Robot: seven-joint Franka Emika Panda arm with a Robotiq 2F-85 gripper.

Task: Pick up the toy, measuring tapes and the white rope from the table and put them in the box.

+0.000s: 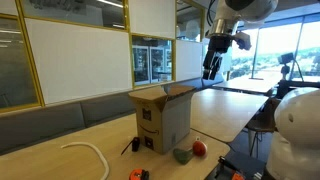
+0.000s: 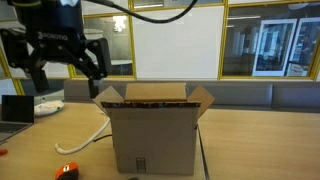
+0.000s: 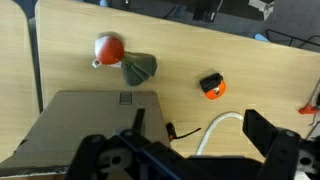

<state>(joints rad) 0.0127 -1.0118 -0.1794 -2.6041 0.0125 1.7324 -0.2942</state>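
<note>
Jaws stand wide and empty; the gripper (image 1: 213, 62) hangs high over the table (image 1: 240, 112) with open air all round. Below and to one side stands the box (image 1: 160, 118), flaps up. Near the table's edge the toy (image 3: 140, 68) touches one of the measuring tapes (image 3: 110, 48). The other tape (image 3: 211, 86) lies just beside the white rope (image 3: 220, 128).

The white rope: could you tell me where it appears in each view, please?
In an exterior view: the white rope arcs on the table at lower left, left of the box.
In an exterior view: it lies at lower left, beside the box.
Wrist view: it curves at lower centre-right, right of the box.
Shared landmark: the box.
</note>
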